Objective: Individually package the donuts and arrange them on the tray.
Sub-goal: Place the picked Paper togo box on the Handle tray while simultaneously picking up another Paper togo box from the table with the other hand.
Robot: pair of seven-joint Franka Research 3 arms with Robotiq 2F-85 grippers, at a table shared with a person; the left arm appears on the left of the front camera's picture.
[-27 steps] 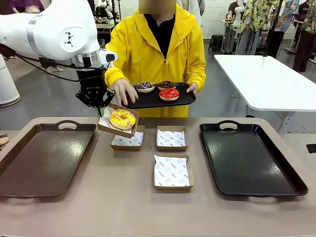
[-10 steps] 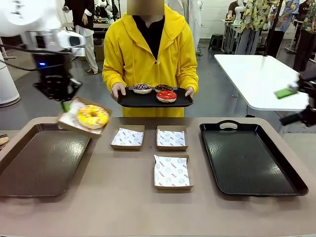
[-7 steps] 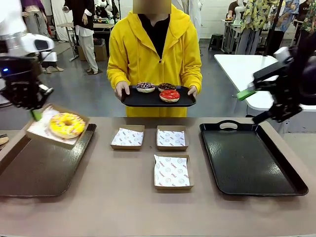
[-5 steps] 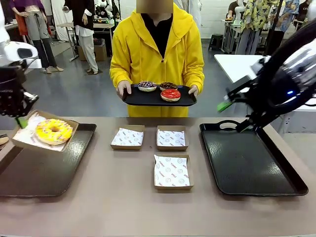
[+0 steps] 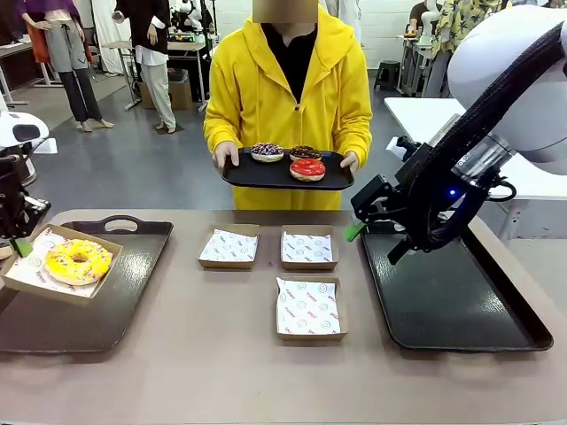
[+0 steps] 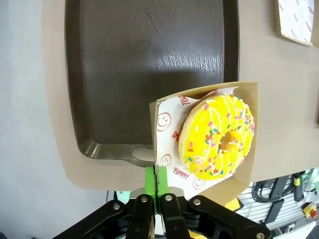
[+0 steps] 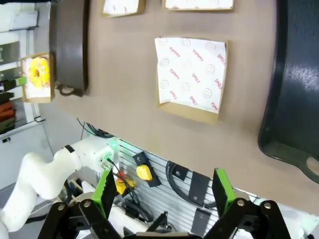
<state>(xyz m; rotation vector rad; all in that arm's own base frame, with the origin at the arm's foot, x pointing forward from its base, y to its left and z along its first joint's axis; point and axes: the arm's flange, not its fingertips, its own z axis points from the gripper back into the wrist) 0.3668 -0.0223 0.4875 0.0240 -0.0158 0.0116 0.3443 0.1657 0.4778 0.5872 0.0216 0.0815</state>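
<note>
Clamping the box (image 5: 55, 290) rim, the left fingers (image 6: 149, 181) are holding the yellow donut (image 5: 78, 261) above the tray (image 5: 106, 310) edge at nine o'clock; the right fingers (image 7: 105, 191) are hovering apart.

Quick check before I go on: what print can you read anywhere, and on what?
"SMILE" and "YUMMY", red, with smiley faces: paper liner under the yellow donut, in the box held by the left gripper.
"YUMMY" and "SMILE", red: liner of the empty box in the right wrist view.
Liners in the front view: too small to read.
</note>
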